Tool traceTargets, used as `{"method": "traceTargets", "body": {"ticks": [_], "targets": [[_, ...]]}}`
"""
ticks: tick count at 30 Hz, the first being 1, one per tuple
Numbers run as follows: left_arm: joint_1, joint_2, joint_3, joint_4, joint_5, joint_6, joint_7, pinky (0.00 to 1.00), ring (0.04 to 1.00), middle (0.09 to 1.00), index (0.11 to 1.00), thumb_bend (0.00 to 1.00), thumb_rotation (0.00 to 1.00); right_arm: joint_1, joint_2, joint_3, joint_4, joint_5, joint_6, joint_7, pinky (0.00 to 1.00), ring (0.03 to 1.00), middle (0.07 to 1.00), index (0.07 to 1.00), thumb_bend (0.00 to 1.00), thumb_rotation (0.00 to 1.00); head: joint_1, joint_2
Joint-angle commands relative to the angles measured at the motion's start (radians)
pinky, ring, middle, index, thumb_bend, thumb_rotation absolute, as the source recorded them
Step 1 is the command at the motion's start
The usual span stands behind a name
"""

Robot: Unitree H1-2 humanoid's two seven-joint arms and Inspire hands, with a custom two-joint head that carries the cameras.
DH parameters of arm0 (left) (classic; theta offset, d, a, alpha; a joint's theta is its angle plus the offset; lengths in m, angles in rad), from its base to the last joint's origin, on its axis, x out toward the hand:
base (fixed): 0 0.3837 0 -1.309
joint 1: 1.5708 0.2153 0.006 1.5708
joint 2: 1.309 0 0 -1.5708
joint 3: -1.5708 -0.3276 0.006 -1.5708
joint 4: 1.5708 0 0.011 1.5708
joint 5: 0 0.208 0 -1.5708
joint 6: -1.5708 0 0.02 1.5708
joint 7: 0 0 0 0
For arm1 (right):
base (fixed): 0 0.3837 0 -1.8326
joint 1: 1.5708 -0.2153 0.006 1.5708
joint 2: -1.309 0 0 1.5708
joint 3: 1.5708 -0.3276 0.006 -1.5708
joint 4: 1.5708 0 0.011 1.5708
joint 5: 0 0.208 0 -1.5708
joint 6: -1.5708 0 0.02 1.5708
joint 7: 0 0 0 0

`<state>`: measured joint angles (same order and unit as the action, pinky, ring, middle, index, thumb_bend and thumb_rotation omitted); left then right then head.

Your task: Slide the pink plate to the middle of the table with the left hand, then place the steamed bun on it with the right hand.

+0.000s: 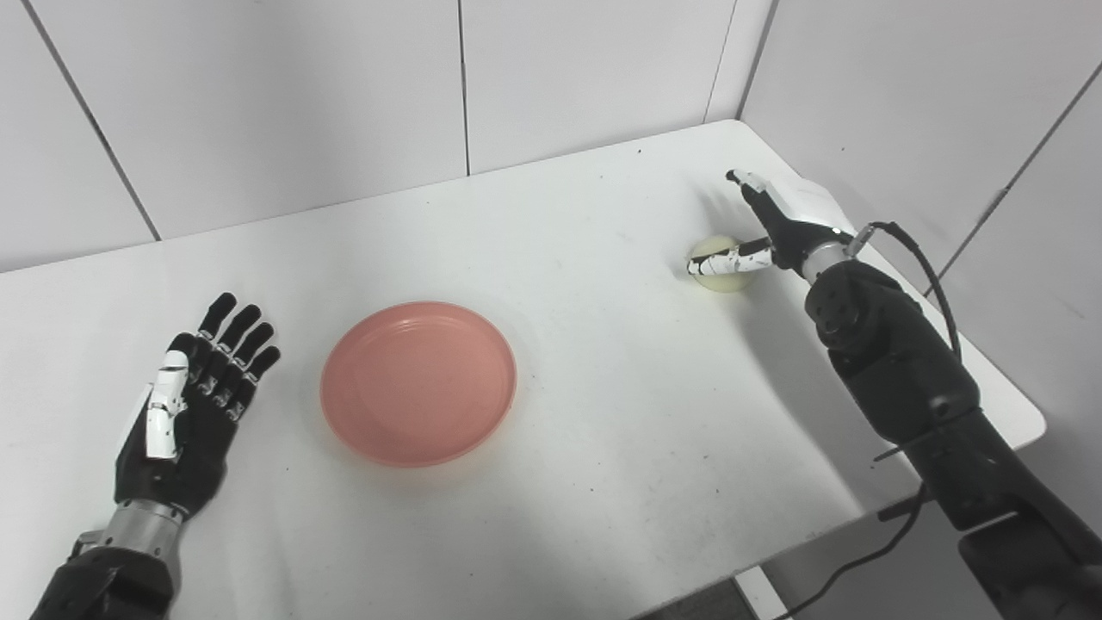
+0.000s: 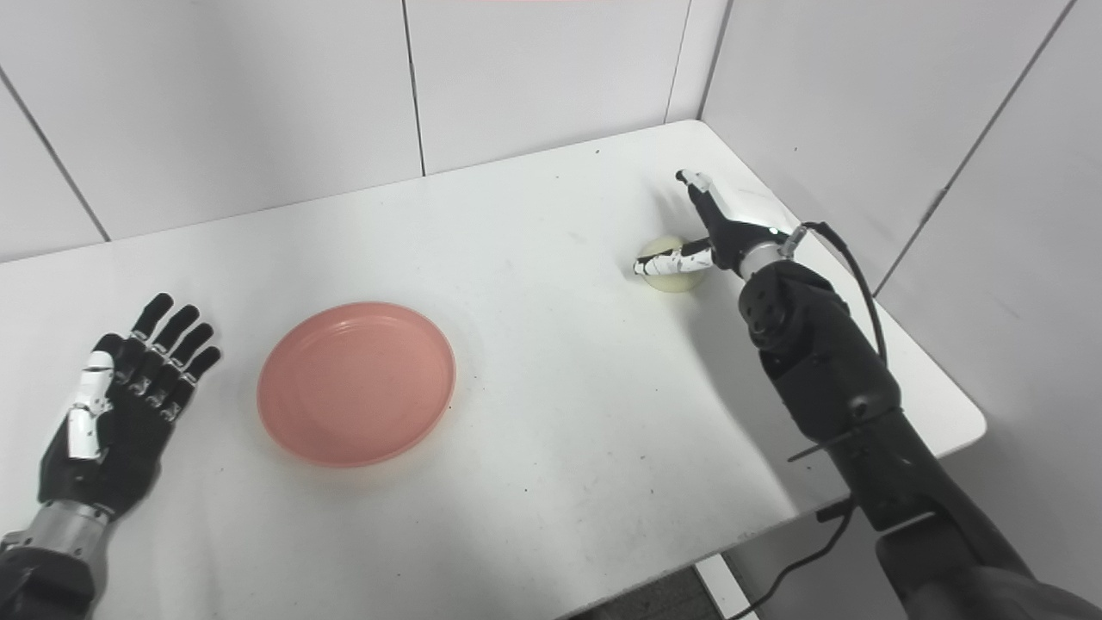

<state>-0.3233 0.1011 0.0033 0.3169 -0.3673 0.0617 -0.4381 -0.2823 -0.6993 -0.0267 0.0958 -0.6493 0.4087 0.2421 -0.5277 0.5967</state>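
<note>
In your left eye view, the pink plate [image 1: 419, 382] sits near the middle of the bench [image 1: 603, 448], so the slide looks done; your left hand [image 1: 191, 405] lies flat beside it, fingers spread, holding nothing. The steamed bun [image 1: 721, 265] rests far right. In the right eye view, your right hand [image 2: 719, 226] is at the bun with fingers apart, thumb across its front, not yet clamped. Next, I judge, you close gently, lift, and carry it leftward onto the plate.
</note>
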Motion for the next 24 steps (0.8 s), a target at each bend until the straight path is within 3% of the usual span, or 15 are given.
{"method": "traceTargets", "body": {"ticks": [1,17,20,24], "targets": [[0.061,0.021,-0.001,0.033,0.024,0.095,0.034,0.95,0.950,0.951,0.944,0.39,0.99,-0.028,-0.033,-0.008,-0.034,-0.001,0.036,0.003,0.79,0.925,0.960,0.944,1.00,0.47,0.001,-0.001],[0.065,0.026,-0.004,0.019,0.018,0.097,0.028,0.96,0.959,0.960,0.955,0.39,1.00,-0.055,-0.042,0.019,0.019,0.023,0.048,0.042,0.78,0.901,0.944,0.917,1.00,0.43,0.005,0.013],[0.066,0.023,-0.002,0.010,0.015,0.107,0.032,0.97,0.961,0.961,0.954,0.39,1.00,-0.062,-0.038,0.025,0.026,0.023,0.046,0.036,0.79,0.891,0.920,0.883,0.99,0.35,0.006,0.017],[0.068,0.022,-0.001,-0.001,0.012,0.118,0.033,0.98,0.969,0.968,0.961,0.38,1.00,-0.069,-0.030,0.032,0.071,0.008,-0.020,-0.053,0.66,0.737,0.790,0.774,0.87,0.18,0.006,0.018]]}}
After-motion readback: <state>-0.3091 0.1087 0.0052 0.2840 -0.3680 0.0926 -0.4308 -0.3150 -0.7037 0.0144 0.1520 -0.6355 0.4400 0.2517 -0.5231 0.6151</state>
